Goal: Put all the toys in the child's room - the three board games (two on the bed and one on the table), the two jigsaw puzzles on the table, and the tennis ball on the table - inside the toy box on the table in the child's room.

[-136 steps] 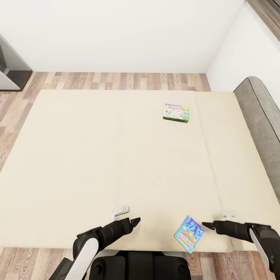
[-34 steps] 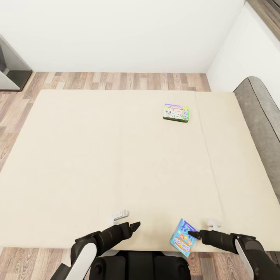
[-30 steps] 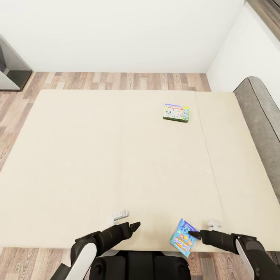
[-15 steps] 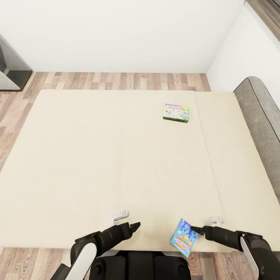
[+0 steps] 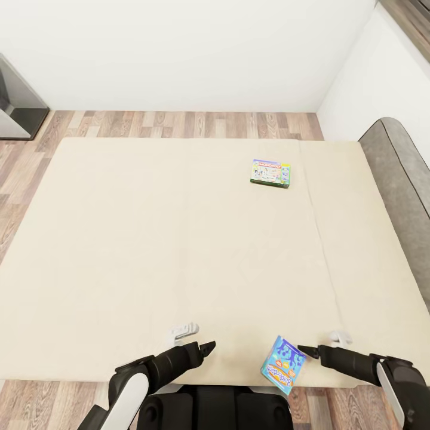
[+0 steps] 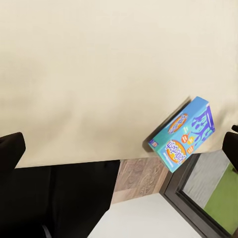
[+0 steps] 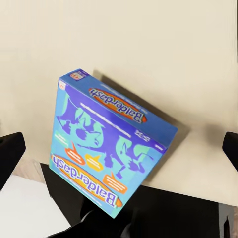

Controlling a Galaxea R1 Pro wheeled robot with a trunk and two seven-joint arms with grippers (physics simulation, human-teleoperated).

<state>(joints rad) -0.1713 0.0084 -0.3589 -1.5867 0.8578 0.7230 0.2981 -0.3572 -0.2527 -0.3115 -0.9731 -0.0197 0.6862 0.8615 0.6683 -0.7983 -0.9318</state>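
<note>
A blue Balderdash board game (image 5: 283, 364) lies on the cream bed (image 5: 149, 239) at its near edge, one corner hanging over the floor. My right gripper (image 5: 307, 350) hovers just to its right, apart from it. In the right wrist view the box (image 7: 111, 144) lies ahead between the spread fingertips (image 7: 10, 153), so this gripper is open and empty. My left gripper (image 5: 206, 347) rests open over the bed's near edge, left of the box (image 6: 186, 134). A second, green board game (image 5: 270, 173) lies flat far across the bed.
A grey padded headboard (image 5: 397, 173) bounds the bed on the right. Wooden floor (image 5: 179, 124) runs beyond the far side to a white wall. A grey cabinet (image 5: 18, 107) stands at the far left.
My right gripper had its tip against the blue box's right edge; it has drawn back to the right, off the box. The box and left arm stay put.
</note>
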